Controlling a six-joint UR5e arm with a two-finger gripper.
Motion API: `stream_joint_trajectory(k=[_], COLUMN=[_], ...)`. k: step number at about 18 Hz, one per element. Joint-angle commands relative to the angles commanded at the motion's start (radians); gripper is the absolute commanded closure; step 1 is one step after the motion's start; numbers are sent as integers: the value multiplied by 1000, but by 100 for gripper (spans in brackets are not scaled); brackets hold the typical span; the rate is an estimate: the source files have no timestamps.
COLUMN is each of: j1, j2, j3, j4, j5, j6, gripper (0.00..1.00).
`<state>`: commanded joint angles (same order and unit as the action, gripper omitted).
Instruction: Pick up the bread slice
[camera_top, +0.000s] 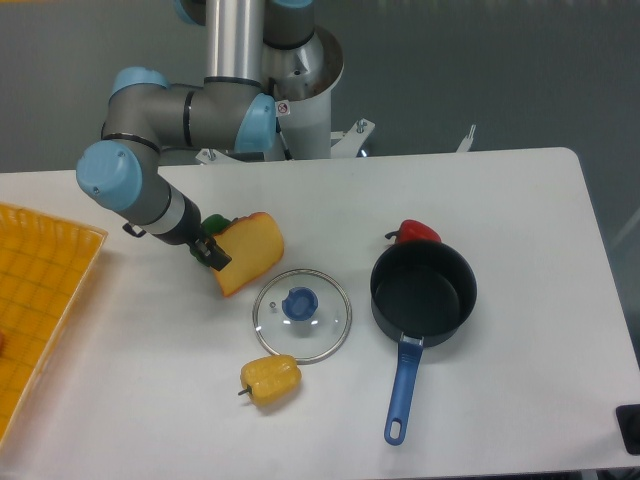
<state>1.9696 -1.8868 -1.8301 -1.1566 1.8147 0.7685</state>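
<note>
A robotics lab: a grey-and-blue industrial robot arm (170, 110) bolted behind a plain white table (520, 210) holding toy plastic kitchenware.

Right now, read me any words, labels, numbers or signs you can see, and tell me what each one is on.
No text can be read anywhere.
Small round sticker on the arm's white base: red and white mark, too small to read.
Nothing printed shows on the bread slice, pot or glass lid.
</note>
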Motion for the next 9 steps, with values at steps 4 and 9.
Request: stream_joint_trajectory(k=[4,9], j1=[3,6], j2=[0,3], j3=[12,22], j4=[-12,-15], j5=[-2,-6], j6=[3,3], gripper=[95,100])
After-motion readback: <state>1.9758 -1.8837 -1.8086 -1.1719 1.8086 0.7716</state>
